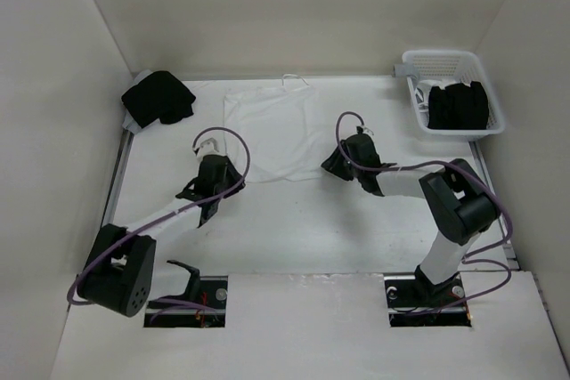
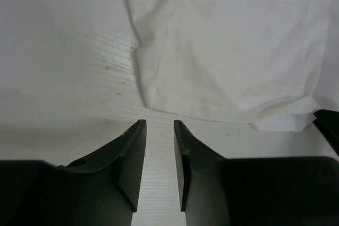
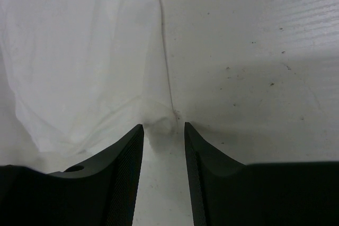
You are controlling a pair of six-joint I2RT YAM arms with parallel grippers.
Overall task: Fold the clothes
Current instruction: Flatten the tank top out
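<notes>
Toward the near half of the white table (image 1: 294, 229), both arms reach to the near hem of the thin white fabric camisole top (image 1: 267, 135). It lies spread flat at the table's middle, with its narrow loop straps at the far edge. The left jaws stand parted with nothing between them, over bare table just short of the garment's near left corner. The right jaws are parted too, and a small puckered lump of the near right corner sits right at their tips, not pinched. The risk I see is an uneven pick. Closing from here, the left would likely shut on nothing while the right catches only a nub of thin cloth, which could slip free or drag the top askew and spoil the fold. Farther off, a heap of black garments (image 1: 158, 100) lies at the far left and a white plastic lattice basket (image 1: 441, 64) at the far right, both well apart from the work.
</notes>
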